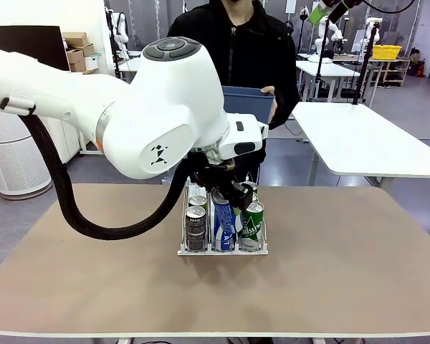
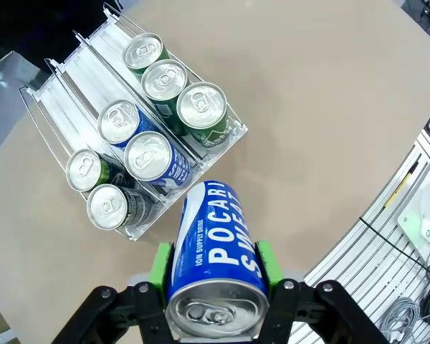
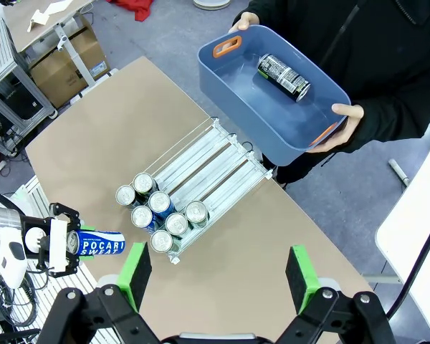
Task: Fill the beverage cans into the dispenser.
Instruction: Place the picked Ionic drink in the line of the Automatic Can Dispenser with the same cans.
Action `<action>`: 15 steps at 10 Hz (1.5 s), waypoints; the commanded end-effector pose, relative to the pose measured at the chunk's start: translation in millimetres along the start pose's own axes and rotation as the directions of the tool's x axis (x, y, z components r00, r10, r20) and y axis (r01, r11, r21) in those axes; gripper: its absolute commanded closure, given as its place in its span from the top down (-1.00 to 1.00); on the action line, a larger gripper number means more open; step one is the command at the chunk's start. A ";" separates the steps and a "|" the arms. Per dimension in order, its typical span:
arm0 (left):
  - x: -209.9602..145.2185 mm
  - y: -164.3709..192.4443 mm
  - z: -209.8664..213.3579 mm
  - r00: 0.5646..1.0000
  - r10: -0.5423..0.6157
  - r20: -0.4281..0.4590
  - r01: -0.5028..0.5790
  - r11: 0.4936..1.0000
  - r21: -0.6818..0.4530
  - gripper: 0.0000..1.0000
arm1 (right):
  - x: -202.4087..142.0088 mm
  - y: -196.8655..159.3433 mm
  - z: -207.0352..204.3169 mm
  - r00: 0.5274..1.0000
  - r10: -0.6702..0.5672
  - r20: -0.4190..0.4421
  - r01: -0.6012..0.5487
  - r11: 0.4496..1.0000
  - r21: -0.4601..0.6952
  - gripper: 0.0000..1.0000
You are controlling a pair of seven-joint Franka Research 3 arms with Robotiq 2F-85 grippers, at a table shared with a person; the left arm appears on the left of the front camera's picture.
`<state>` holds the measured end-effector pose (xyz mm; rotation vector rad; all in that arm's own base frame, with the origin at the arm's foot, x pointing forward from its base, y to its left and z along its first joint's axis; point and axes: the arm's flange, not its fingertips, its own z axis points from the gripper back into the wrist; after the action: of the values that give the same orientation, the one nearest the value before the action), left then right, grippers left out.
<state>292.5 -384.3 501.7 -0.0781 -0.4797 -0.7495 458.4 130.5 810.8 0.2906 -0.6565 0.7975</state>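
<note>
**Left wrist view.** The left hand clamps a blue metal drink can with white lettering across its body. One green pad presses on each side, and the silver top faces the camera. The can is held tilted in the air above the tan flat surface, apart from everything else. At 11 o'clock from it the clear-and-white three-lane rack stands on the surface. Seven cans stand upright in the rack, crowded at the end nearest the held can. There are three green cans in the lane on the 1 o'clock side and two blue cans in the middle lane. Two dark cans stand in the lane on the 7 o'clock side.

**Right wrist view.** The right hand hangs high over the surface, its fingers spread wide with nothing between them. At 1 o'clock from the rack, past the surface's edge, a person in a black top holds a blue rectangular plastic bin with orange-rimmed grip slots. One of the person's hands is at the bin's 11 o'clock end and the other is at its 4 o'clock end. A black drink can lies on its side inside the bin.

**Front view.** The rack sits mid-surface, at 6 o'clock from the person, and the white left arm reaches over it.
</note>
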 end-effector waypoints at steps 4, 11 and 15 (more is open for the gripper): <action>-2.0 -11.6 -24.3 0.992 -0.120 -0.031 0.120 0.993 -0.001 0.15 | -1.6 0.4 -0.1 1.000 -0.002 -0.004 0.002 1.000 0.002 1.00; -4.0 -18.5 -61.7 0.991 -0.128 -0.048 0.132 0.985 0.115 0.15 | -1.6 0.4 -0.1 1.000 -0.002 -0.004 0.002 1.000 0.002 1.00; 2.6 -6.6 -72.4 0.994 -0.110 -0.008 0.110 0.982 0.157 0.15 | -1.6 0.4 -0.1 1.000 -0.002 -0.004 0.002 1.000 0.002 1.00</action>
<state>311.0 -398.1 441.9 0.0916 -0.4930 -0.8384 458.4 130.5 810.8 0.2906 -0.6565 0.7975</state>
